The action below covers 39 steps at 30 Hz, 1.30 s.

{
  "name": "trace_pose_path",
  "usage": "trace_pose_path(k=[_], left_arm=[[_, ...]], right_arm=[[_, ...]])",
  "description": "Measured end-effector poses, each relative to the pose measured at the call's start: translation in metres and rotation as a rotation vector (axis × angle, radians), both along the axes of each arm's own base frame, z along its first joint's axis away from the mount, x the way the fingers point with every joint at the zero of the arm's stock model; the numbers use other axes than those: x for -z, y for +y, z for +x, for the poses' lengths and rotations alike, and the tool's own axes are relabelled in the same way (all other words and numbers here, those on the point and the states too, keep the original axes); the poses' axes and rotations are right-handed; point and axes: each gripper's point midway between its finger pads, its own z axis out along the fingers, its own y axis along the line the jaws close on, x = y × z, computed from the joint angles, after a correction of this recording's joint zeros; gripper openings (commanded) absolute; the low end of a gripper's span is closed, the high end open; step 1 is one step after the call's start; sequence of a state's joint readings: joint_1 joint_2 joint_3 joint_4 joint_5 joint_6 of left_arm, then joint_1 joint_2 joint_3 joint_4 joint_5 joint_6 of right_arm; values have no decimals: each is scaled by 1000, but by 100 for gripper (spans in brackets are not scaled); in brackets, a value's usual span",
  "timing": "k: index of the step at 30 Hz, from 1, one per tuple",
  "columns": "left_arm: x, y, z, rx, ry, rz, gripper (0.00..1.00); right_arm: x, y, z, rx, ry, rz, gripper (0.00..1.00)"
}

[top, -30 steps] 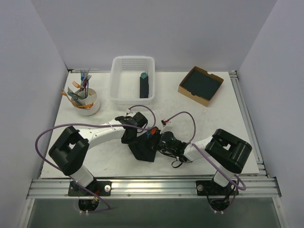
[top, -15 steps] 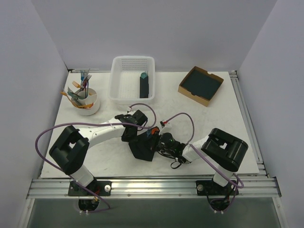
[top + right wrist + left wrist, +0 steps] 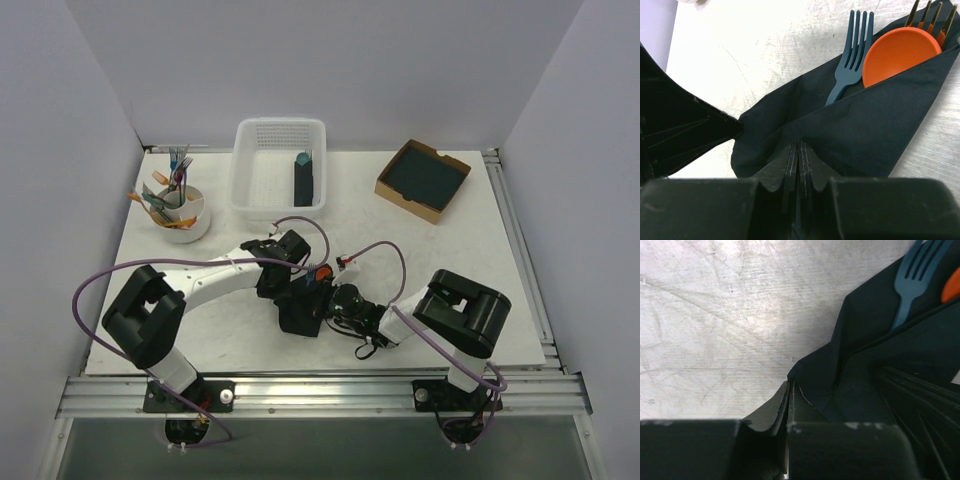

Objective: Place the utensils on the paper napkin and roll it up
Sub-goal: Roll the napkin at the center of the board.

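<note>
- Your left gripper point(image 3: 789, 392) is clenched. Its two fingers are pressed together on an edge of the paper napkin point(image 3: 865, 360), which spreads from the finger seam toward the upper right of the left wrist view.
- Your right gripper point(image 3: 799, 157) is clenched too, pinching a folded ridge along the napkin's near edge.
- The napkin lies on the white table point(image 3: 480, 290), toward the front edge and between your two arms. It is folded over into a dark wedge whose open end points away from the right wrist camera.
- Three utensils poke out of that open end:
  - a teal fork point(image 3: 852, 45);
  - an orange spoon point(image 3: 900, 50), its bowl sitting against the teal fork's right side;
  - a metal fork point(image 3: 942, 34), its tines showing just behind the spoon.
- The handles of all three are hidden under the napkin's folded flap.
- From above, both wrists meet over the napkin and cover much of it, so only a dark patch shows beneath them.
- At the far side of the table, a white basket point(image 3: 240, 175) holds a dark roll with a teal tip point(image 3: 303, 182).
- To the right of the basket, a cardboard box point(image 3: 398, 195) holds dark sheets point(image 3: 425, 173).
- At the far left, a white cup point(image 3: 190, 228) holds more cutlery point(image 3: 160, 195), well apart from the napkin.
</note>
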State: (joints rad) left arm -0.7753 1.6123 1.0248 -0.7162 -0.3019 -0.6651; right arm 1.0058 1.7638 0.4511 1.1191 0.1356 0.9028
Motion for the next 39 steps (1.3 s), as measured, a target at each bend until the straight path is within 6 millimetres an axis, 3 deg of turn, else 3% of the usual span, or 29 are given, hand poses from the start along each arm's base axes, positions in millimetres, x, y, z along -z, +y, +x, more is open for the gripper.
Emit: trace_pose_path(k=[13, 39], left_arm=[[-31, -28, 15, 27, -38, -107, 2], [-53, -74, -6, 138, -37, -219, 3]], right_arm=[[-1, 1, 1, 29, -6, 2, 0], [0, 2, 2, 49, 18, 29, 0]])
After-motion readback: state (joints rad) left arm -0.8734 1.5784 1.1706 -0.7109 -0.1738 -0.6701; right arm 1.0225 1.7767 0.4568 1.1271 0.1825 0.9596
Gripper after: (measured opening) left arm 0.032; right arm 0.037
